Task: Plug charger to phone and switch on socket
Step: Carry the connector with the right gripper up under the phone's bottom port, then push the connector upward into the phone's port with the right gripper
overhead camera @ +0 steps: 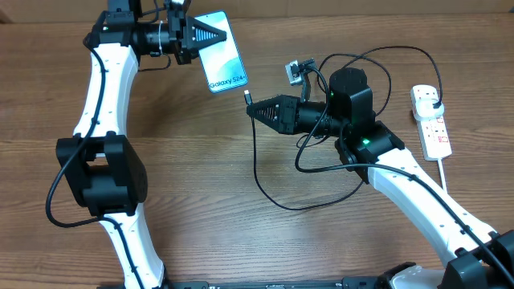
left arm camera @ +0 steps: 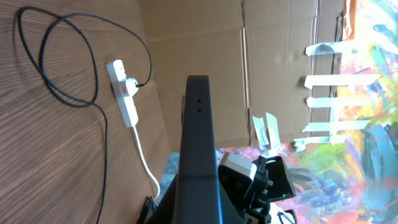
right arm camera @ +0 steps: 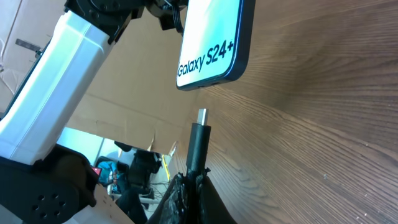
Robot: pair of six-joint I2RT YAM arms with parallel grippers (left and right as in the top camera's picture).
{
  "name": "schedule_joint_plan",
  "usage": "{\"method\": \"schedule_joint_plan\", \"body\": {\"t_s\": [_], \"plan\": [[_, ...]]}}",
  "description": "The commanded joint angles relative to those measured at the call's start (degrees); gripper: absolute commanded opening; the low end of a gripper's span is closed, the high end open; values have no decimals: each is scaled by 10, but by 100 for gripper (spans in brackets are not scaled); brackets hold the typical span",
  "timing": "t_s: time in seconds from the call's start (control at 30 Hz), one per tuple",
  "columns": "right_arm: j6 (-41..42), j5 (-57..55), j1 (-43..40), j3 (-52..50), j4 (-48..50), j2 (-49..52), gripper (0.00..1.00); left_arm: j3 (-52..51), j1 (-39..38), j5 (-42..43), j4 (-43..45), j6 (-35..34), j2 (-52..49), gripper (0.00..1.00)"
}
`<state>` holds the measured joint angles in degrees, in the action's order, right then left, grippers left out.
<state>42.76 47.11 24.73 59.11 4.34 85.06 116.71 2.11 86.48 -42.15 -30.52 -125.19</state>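
Mating step: left gripper (overhead camera: 217, 34) clamps phone (overhead camera: 229, 64) at upper centre, right gripper (overhead camera: 252, 109) pinches charger (overhead camera: 255, 160) tip just below its port; next, align and push straight in, then switch the socket (overhead camera: 434, 128) at far right.

The phone (overhead camera: 223, 52), light-blue screen lettered "Galaxy S24+", is raised and tilted above the far bench (overhead camera: 201, 177). The connector tip (right arm camera: 202, 116) of the black charger cable (overhead camera: 255, 160) points at its short edge, just apart. The cable loops across to its plug (overhead camera: 434, 105), seated in the white power strip (overhead camera: 438, 136).
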Motion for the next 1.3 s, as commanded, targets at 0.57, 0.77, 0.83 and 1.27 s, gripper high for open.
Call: {"method": "schedule_joint_plan", "body": {"t_s": [0.57,0.77,0.83,1.27], "plan": [[3,-36,29,-1,21,-1,4,5,-30,29,47,-83,-2,4],[3,-41,29,-1,29,-1,4,5,-30,29,47,-83,-2,5],[3,-48,29,-1,28,-1,4,5,-30,29,47,-83,-2,4],[10,-69,29,-1,24,-1,4,5,-30,30,47,-83,-2,4]]}}
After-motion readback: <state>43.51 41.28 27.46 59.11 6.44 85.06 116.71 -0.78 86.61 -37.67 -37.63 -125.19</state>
